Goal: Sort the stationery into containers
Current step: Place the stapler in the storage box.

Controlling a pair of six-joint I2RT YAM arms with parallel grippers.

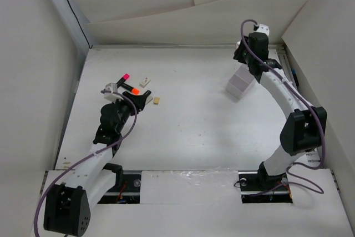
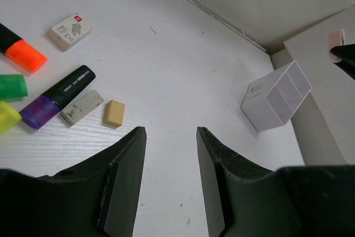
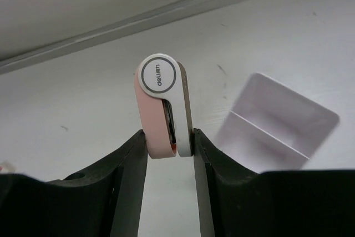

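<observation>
Clamping pink-white correction tape [image 3: 162, 95], its lower end shows between right fingers; left fingers [image 2: 126, 165] apart, empty; green highlighter [image 2: 12, 86] cut off at edge.

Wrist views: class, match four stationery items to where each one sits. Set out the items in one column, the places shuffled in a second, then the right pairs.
Items
1. purple-capped marker
2. tan eraser
3. white tray
4. pink-and-white tape dispenser

Places
A. clamped between the right gripper fingers
B. just right of the grey eraser
C. standing alone, far right of the markers
D. between the green-capped marker and the grey eraser

Pairs: 1-D, 2-B, 3-C, 4-A
</observation>
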